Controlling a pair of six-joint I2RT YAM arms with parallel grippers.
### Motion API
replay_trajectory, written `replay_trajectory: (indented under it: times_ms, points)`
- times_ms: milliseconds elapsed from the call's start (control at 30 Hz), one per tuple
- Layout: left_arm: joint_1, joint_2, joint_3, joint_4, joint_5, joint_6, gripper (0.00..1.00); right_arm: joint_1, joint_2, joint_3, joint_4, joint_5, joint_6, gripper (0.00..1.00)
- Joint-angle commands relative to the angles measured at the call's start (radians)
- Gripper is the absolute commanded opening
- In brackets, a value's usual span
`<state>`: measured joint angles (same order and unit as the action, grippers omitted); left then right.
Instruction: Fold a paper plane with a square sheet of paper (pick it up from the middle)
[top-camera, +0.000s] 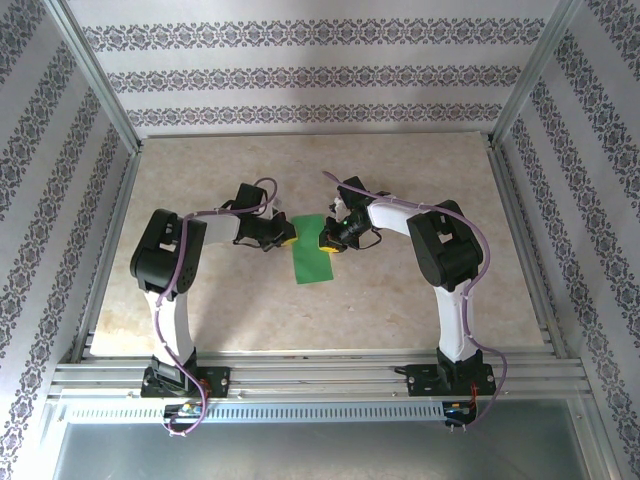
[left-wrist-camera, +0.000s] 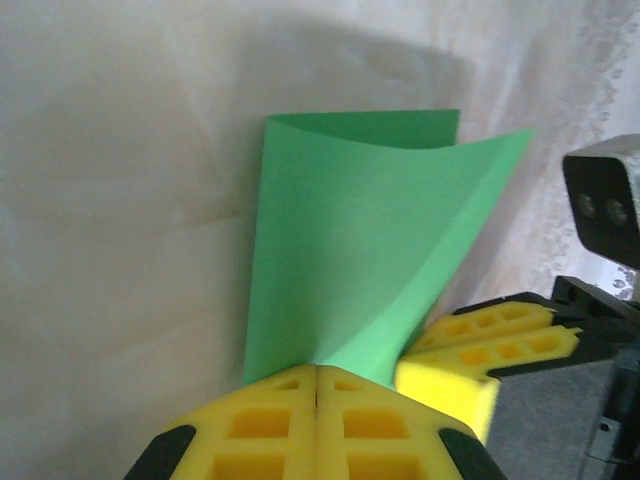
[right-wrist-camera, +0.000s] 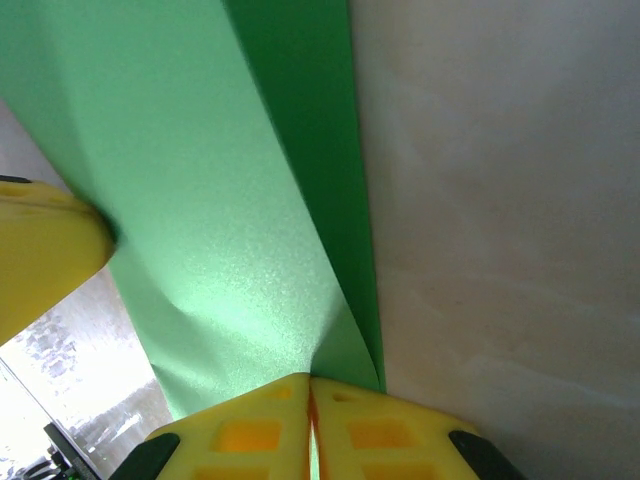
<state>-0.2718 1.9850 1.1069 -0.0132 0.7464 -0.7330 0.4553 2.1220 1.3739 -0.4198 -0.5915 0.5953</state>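
The square sheet of paper (top-camera: 312, 250) is bright green and lies mid-table, folded over on itself into a narrow strip. My left gripper (top-camera: 287, 238) is at its left edge and my right gripper (top-camera: 330, 243) at its right edge. In the left wrist view the sheet of paper (left-wrist-camera: 350, 240) curls up into a loose fold, and my left gripper (left-wrist-camera: 317, 372) is shut on its near edge. From the right wrist, the paper (right-wrist-camera: 220, 200) runs into the seam of my right gripper (right-wrist-camera: 311, 385), which is shut on it. The two layers part above the pinch.
The beige marble-look table (top-camera: 400, 300) is ringed by aluminium rails (top-camera: 320, 365) at the near edge and patterned walls (top-camera: 310, 70) on three sides. In the left wrist view the right arm's yellow fingers (left-wrist-camera: 490, 340) and its camera housing (left-wrist-camera: 605, 205) sit close beside the paper.
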Motion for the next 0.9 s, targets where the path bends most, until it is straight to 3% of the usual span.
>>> replay_trajectory:
  times_ms: [0, 433, 867]
  points:
    - [0.002, -0.063, -0.015, 0.054, 0.023, 0.001, 0.0, 0.0, 0.11, -0.042, -0.076, 0.174, -0.009, 0.13]
    - [-0.021, 0.032, 0.05, -0.04, -0.029, -0.01, 0.0, 0.0, 0.113, -0.044, -0.076, 0.178, -0.006, 0.13]
    - [0.009, 0.012, -0.024, -0.082, -0.148, -0.039, 0.0, -0.001, 0.113, -0.053, -0.073, 0.182, -0.006, 0.14]
